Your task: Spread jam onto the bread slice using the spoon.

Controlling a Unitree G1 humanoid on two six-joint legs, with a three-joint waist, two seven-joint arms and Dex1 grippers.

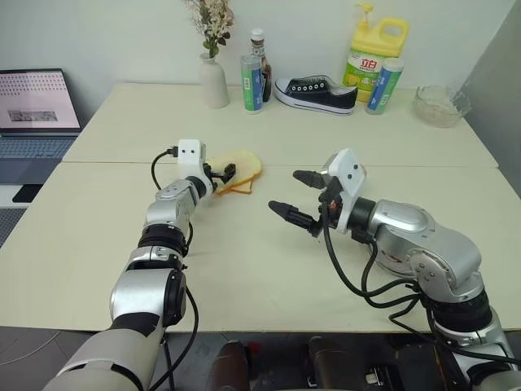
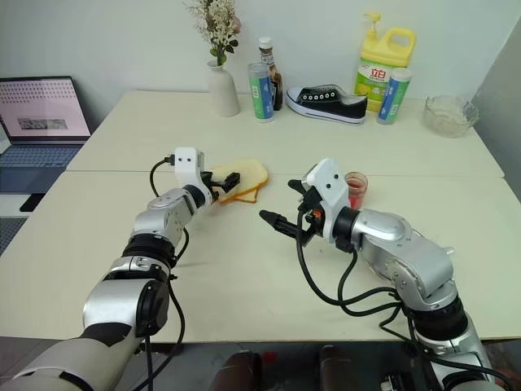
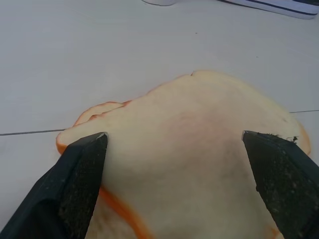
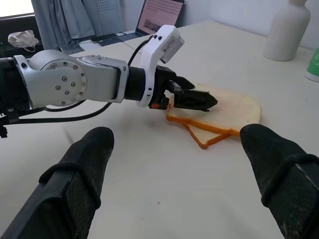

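Note:
The bread slice point(image 1: 247, 165), pale yellow with a tan crust, lies on the table point(image 1: 244, 269), partly on top of a smaller slice point(image 4: 204, 138). My left gripper point(image 1: 225, 173) is open and low at the slice's near end. Its two fingertips point(image 3: 87, 154) stand over the slice. I cannot tell whether they touch it. My right gripper point(image 2: 277, 200) hovers open and empty above the table, to the right of the bread and pointing towards it. The jam point(image 2: 356, 189) is in a small clear jar just behind my right wrist. The spoon is out of view.
Along the far edge stand a white vase with flowers point(image 1: 214, 80), two bottles point(image 1: 254, 81), a black shoe point(image 1: 316, 93), a yellow detergent bottle point(image 1: 370, 57) and a glass bowl point(image 1: 440, 106). A laptop point(image 1: 37, 110) sits at the far left.

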